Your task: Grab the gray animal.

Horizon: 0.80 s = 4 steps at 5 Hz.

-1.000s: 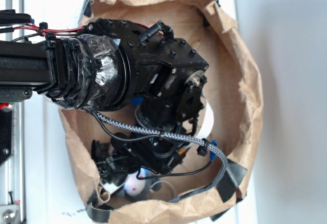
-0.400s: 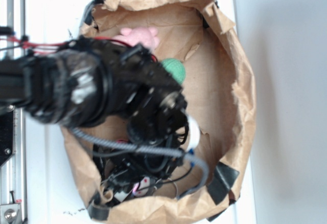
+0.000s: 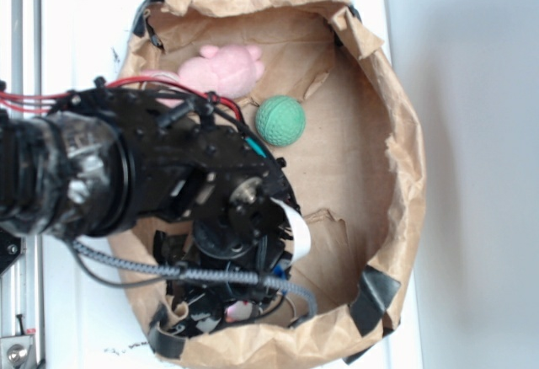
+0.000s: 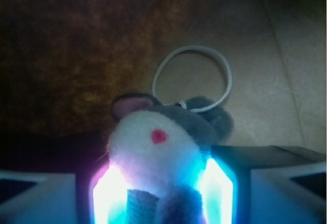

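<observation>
The gray animal is a small dark-gray plush with a whitish face, a red dot and a pink-lined ear. In the wrist view it sits between my two glowing pads, which touch it on both sides. Its gray cord loop lies on the brown paper floor behind it. My gripper is shut on it. In the exterior view my gripper is low in the near end of the paper bag. Only a small pale-pink bit of the animal shows under the black arm.
The brown paper bag has crumpled walls all round, with black tape at its corners. A pink plush bunny and a green ball lie at the far end. A braided cable hangs off the arm.
The arm has swung left and toward the bag's near end, uncovering the pink bunny and the green ball. The gripper stays at the gray animal.
</observation>
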{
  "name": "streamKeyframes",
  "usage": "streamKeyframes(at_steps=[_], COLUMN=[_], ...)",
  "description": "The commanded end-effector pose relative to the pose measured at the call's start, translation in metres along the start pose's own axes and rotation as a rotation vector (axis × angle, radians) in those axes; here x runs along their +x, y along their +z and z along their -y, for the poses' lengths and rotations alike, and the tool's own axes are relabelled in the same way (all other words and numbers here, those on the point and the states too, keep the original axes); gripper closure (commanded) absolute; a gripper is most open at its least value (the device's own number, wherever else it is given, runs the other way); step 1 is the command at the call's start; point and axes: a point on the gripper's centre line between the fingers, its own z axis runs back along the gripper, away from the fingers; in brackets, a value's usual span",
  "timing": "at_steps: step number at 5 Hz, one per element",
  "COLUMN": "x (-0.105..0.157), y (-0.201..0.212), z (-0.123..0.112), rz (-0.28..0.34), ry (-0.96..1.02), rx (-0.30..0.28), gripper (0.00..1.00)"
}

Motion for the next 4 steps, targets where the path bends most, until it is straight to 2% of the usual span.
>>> streamKeyframes(at_steps=[1,2,3,4], x=[-0.001,-0.009,-0.014,-0.014], y=[0.062,0.091,0.120,0.140], z=[-0.026,-0.058,-0.066,-0.050], rz=[0.153,0.257,0.269,0.240], ry=[0.086,0.278,0.451,0.534], rx=[-0.003,-0.032,0.130,0.339], gripper=[1.00,1.00,1.00,1.00])
